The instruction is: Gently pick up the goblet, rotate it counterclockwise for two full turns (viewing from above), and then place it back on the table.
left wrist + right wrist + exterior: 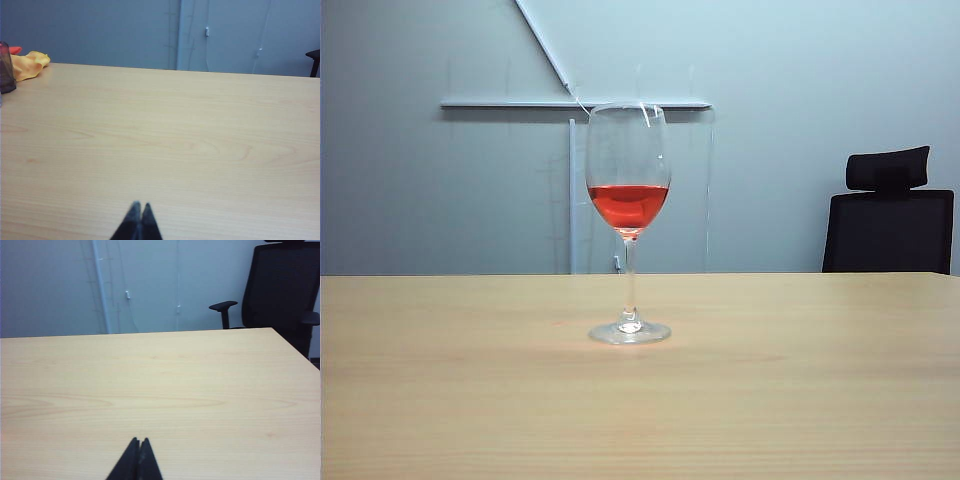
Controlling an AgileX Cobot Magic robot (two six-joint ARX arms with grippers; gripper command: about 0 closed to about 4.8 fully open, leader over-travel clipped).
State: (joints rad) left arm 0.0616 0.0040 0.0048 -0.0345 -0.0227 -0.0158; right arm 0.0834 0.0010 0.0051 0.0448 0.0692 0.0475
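Note:
The goblet, a tall clear glass with red liquid in its bowl, stands upright on its round foot near the middle of the pale wood table in the exterior view. No arm or gripper shows in that view. In the left wrist view my left gripper is shut, its dark tips together over bare tabletop with nothing between them. My right gripper in the right wrist view is shut the same way over bare wood. Neither wrist view shows the goblet.
A yellow cloth and a dark translucent container lie at the table's far corner in the left wrist view. A black office chair stands beyond the table's far edge, also visible as a chair in the exterior view.

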